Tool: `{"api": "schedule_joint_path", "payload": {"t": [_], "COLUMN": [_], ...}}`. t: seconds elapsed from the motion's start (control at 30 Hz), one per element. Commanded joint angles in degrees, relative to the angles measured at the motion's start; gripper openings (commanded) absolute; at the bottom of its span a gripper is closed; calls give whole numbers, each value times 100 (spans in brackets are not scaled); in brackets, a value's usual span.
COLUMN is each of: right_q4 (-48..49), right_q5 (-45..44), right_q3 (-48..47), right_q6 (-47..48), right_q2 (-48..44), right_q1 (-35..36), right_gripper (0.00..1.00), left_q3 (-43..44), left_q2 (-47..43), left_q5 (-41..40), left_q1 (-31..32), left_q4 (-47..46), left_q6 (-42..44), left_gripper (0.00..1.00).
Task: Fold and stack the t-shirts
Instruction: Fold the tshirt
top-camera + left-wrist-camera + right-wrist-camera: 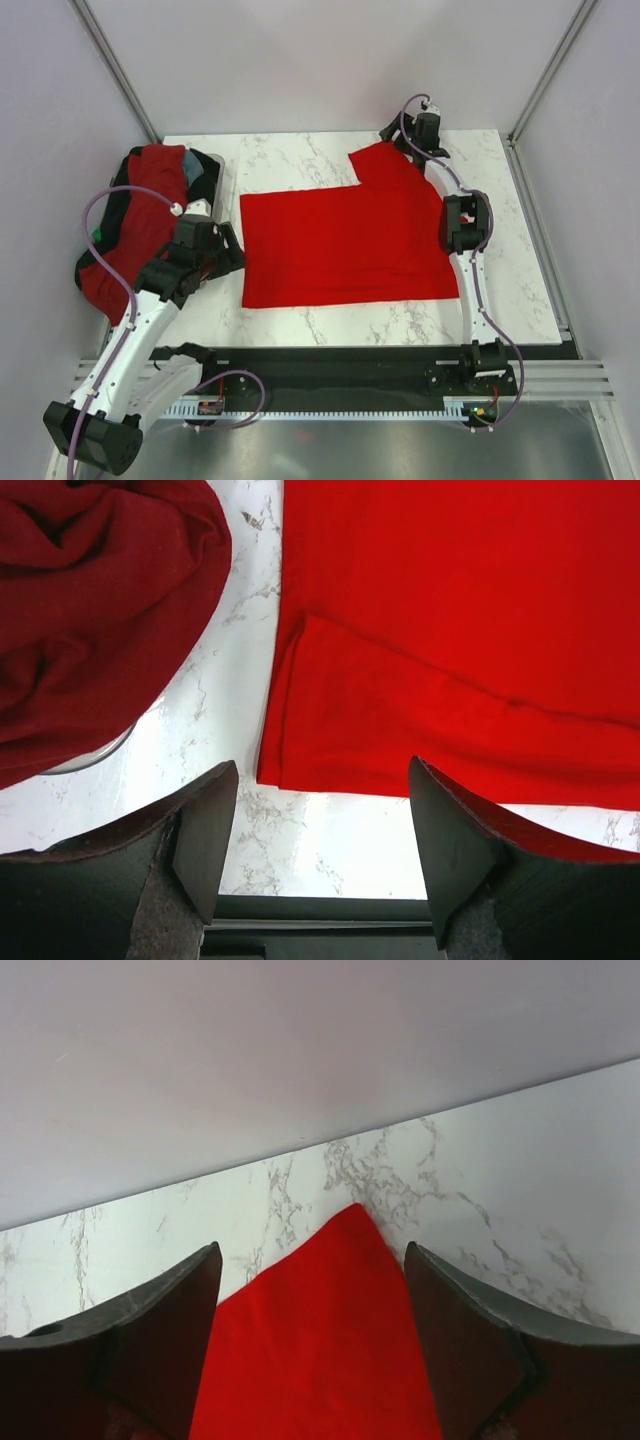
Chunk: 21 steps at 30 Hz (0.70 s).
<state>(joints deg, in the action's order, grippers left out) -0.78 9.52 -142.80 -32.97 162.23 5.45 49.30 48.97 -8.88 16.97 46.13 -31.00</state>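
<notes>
Red t-shirt (340,245) at centre looks part-folded; nothing stacked; shirt pile (135,215) waits at 9 o'clock. Left gripper (322,780) open, empty; right gripper (312,1260) open astride sleeve (320,1300) at 1 o'clock.

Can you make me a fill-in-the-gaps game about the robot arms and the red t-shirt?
1. The t-shirt spread flat on the table is bright ____.
2. The heap of darker shirts sits at the table's ____ edge.
3. One gripper has the t-shirt's far corner between its fingers: the ____ one.
4. That gripper and the left gripper both have their jaws ____.

Missing words: red, left, right, open.
</notes>
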Motion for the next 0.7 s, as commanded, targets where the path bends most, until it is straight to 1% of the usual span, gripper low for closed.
{"api": "schedule_joint_path", "payload": {"t": [0.0,0.03,0.1,0.13,0.2,0.23,0.27,0.3,0.37,0.4,0.47,0.5,0.57,0.6,0.67], "right_q4": [-159,-203,-309,-344,-510,-546,-590,-634,-696,-722,-731,-740,-731,-731,-722], "right_q5": [85,85,94,94,50,33,-2,-64,-134,-143,-152,-152,-82,-64,-21], "right_q3": [235,288,419,446,446,446,438,429,368,350,280,244,174,148,217], "right_q6": [53,97,194,203,308,352,440,475,546,581,599,634,721,783,1002], "right_q2": [-69,-147,-253,-262,-297,-298,-306,-306,-271,-254,-227,-227,-253,-349,-525], "right_q1": [271,289,342,342,334,342,334,334,325,325,307,299,298,290,281], "right_gripper": [80,74,65,57,50,44,40,33,27,21,16,9,5,0,0], "left_q3": [-8,-8,1,-8,-8,-8,-8,-8,-8,-8,-8,1,-8,18,141], "left_q2": [34,25,-1,-10,-37,-37,-37,-28,-10,-2,34,42,77,104,288], "left_q5": [-61,-61,-69,-61,-70,-61,-52,-52,-52,-43,-52,-52,-87,-113,-201], "left_q1": [17,25,25,25,25,25,25,25,25,25,25,25,25,25,25], "left_q4": [-192,-192,-192,-192,-192,-192,-192,-192,-192,-192,-192,-183,-192,-192,-297], "left_q6": [209,209,209,200,200,200,200,200,209,209,218,218,218,209,191], "left_gripper": [76,76,76,76,76,76,76,76,76,76,76,76,76,76,74]}}
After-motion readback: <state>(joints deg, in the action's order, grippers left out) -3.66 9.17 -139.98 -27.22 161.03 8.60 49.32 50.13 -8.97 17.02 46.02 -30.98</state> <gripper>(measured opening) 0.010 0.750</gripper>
